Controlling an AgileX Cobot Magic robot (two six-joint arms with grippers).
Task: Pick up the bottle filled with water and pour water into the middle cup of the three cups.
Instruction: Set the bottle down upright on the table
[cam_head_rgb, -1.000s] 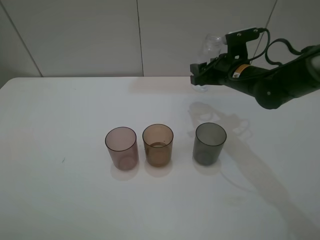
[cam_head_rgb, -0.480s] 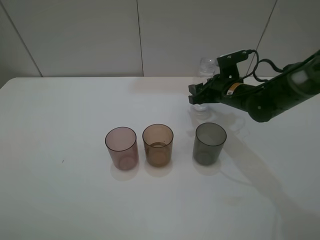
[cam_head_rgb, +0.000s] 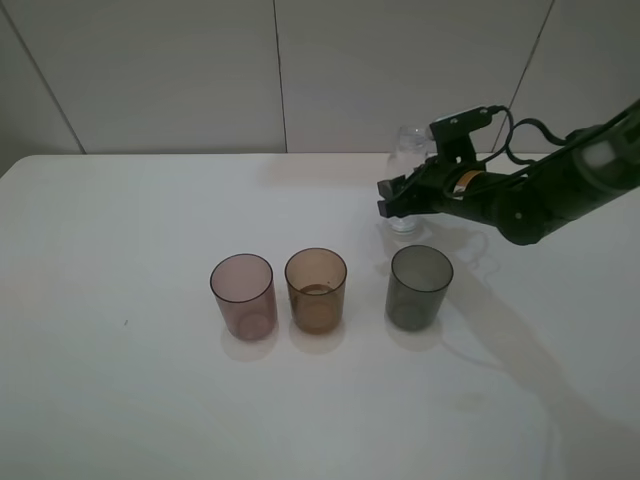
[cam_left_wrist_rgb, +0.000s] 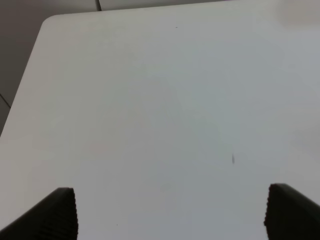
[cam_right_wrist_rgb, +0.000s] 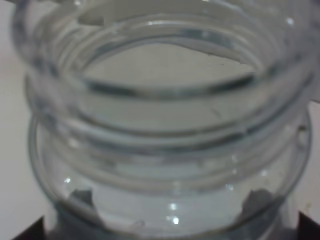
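Note:
Three tinted cups stand in a row on the white table: a pinkish-mauve cup, the amber-brown middle cup and a dark grey cup. Behind the grey cup, the clear capless bottle stands upright, low over the table, with my right gripper shut on its body. The right wrist view is filled by the bottle's threaded neck, with dark fingertips at its sides. My left gripper is open over bare table and holds nothing; the exterior high view does not show it.
A white panelled wall rises just behind the table's far edge. The right arm reaches in from the right above the table. In the left wrist view the table's corner shows.
My right gripper has come down toward the table with the bottle, settling behind the grey cup. The cups have not moved.

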